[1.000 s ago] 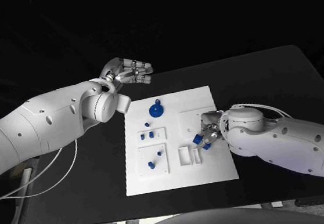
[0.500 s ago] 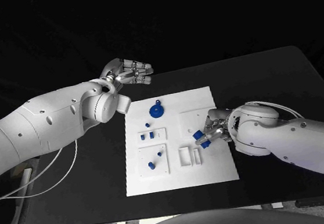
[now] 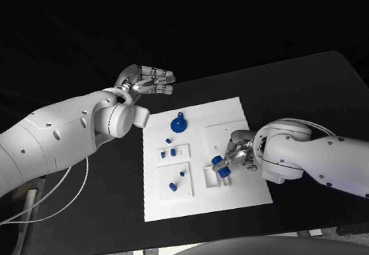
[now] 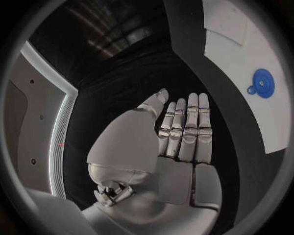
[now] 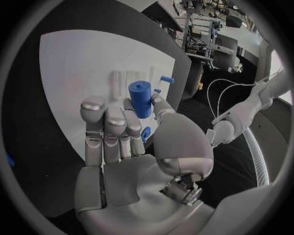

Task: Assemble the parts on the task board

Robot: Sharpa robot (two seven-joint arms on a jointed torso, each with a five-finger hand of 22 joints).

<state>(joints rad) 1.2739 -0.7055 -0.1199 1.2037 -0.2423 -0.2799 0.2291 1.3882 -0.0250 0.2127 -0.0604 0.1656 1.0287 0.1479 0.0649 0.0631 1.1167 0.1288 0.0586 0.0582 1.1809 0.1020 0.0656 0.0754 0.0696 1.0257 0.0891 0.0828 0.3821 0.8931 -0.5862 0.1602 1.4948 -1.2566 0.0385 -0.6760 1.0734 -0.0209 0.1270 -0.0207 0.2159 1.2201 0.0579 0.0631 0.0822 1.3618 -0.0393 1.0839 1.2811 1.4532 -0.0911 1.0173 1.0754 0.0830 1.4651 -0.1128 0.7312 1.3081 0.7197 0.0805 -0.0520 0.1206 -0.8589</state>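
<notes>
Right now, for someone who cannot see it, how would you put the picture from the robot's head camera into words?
A robot's right hand holds a small blue cylinder over the near right part of a white task board on a black table. Its left hand hangs empty beyond the board's far left corner. A round blue disc and several smaller blue parts lie on the board.

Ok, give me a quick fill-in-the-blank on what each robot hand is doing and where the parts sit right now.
1. The right robot hand holds a blue ____.
2. The left robot hand hovers off the board's ____ left corner, holding nothing.
3. The blue disc lies on the white ____.

Missing words: cylinder; far; board
</notes>
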